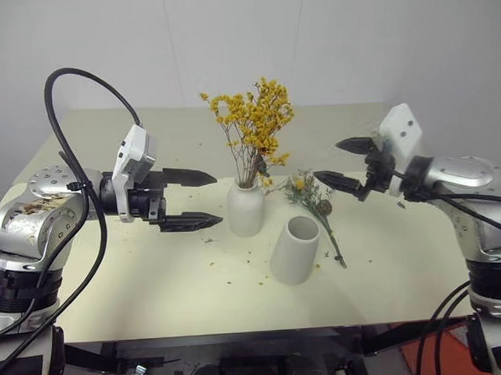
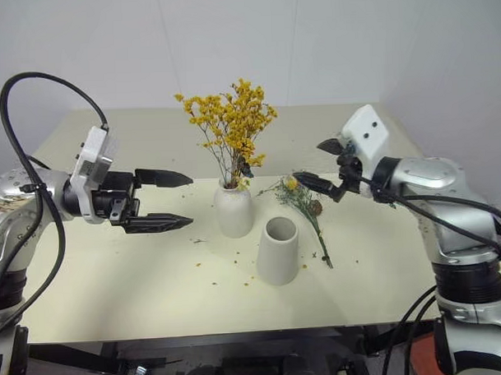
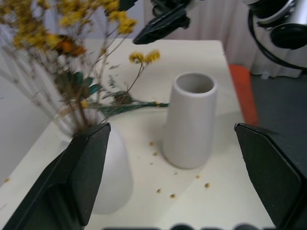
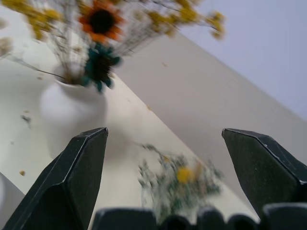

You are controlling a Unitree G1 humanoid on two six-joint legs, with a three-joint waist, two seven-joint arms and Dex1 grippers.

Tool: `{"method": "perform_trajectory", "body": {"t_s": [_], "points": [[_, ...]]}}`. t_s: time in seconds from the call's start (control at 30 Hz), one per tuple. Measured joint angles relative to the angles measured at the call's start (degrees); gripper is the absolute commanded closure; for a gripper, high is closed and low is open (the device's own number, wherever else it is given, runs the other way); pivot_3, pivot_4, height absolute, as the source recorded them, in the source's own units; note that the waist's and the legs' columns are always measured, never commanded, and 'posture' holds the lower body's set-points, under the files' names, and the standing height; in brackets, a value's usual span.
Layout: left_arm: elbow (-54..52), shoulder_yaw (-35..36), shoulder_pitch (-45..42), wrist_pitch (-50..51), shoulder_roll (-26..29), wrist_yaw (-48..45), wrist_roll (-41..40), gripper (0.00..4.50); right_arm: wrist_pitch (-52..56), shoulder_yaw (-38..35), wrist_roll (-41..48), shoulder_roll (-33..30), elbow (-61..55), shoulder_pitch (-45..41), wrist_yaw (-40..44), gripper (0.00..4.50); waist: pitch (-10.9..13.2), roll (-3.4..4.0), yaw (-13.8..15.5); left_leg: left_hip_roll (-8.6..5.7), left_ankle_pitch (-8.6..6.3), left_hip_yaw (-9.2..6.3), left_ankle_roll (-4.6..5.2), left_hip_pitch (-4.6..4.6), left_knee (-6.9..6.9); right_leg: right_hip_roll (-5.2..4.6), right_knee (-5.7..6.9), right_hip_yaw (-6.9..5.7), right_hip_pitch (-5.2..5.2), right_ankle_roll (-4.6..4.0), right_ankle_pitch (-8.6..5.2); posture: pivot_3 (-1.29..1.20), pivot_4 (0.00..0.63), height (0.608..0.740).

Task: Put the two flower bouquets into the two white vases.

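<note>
Both pairs of fingers are standing wide apart and holding nothing: the left gripper [image 1: 189, 199] is hanging level beside the small vase [image 1: 245, 207], and the right gripper [image 1: 342, 162] is hanging above the green sprigs [image 1: 315, 208], pointing in toward the middle of the surface [image 1: 138, 282].

The yellow bouquet [image 1: 252, 122] is already standing upright in the small rounded vase. The green sprigs, with one yellow bloom, are lying flat on the surface just beside the tall vase [image 1: 295, 249], on the robot's right of it, stems trailing toward the near edge. The tall vase is standing upright and empty, close in front of the small one. So, as I judge it, half the job is done.

The risk from here is in the crowding. The sprigs are lying right against the tall vase, so fingers coming down for them could nudge or tip it. The stems are thin and lying flat, so a pinch could slip off or shed more of the crumbs already scattered around. The yellow spray is also leaning out wide, and a passing arm could drag it.

The left wrist view is showing straight into the tall vase's open mouth, confirming it is empty; the right wrist view is showing an orange, dark-centred flower low in the yellow bunch, which the head views barely give.
</note>
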Motion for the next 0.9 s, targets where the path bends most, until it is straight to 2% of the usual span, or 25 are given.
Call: {"method": "perform_trajectory", "body": {"t_s": [0.27, 0.4, 0.67, 0.9], "points": [[0.09, -5.19, -5.12, 0.95, -3.4, -0.73, -0.59, 0.0, 23.97, 1.68, 0.39, -1.86, 2.17, -0.43, -7.73, 0.02, 0.0, 0.0, -0.05, -0.02, 0.0, 0.0, 0.0, -0.04, 0.0, 0.0, -0.03, 0.02, -0.01, -0.04, 0.01, 0.0, 0.15, 0.74], [1.67, -7.73, -8.78, 2.07, -5.11, 0.16, 0.68, 0.0, 30.45, 5.39, 0.39, -2.1, 5.05, -2.65, -8.28, 0.02, 0.0, 0.01, -0.23, -0.03, 0.0, 0.0, 0.0, -0.01, 0.0, 0.01, -0.01, 0.06, -0.01, 0.0, -0.01, 0.0, 0.15, 0.74], [2.24, -10.4, -11.17, 4.77, -6.14, -0.12, 0.79, 0.0, 32.43, 15.65, -0.41, 2.75, 14.55, -7.51, -7.65, 0.02, 0.01, 0.01, -0.42, -0.03, 0.0, 0.0, 0.01, -0.03, 0.0, 0.03, 0.0, 0.09, -0.06, 0.01, -0.02, 0.0, 0.15, 0.74], [2.14, -10.4, -11.12, 4.89, -5.89, -0.55, 0.78, 0.0, 27.85, 20.49, -4.68, 8.2, 25.08, -12.07, -8.35, 0.02, 0.01, 0.02, -0.24, -0.06, 0.0, -0.01, 0.01, -0.14, 0.0, 0.01, -0.04, 0.08, -0.1, -0.09, 0.06, 0.0, 0.15, 0.74]]}}
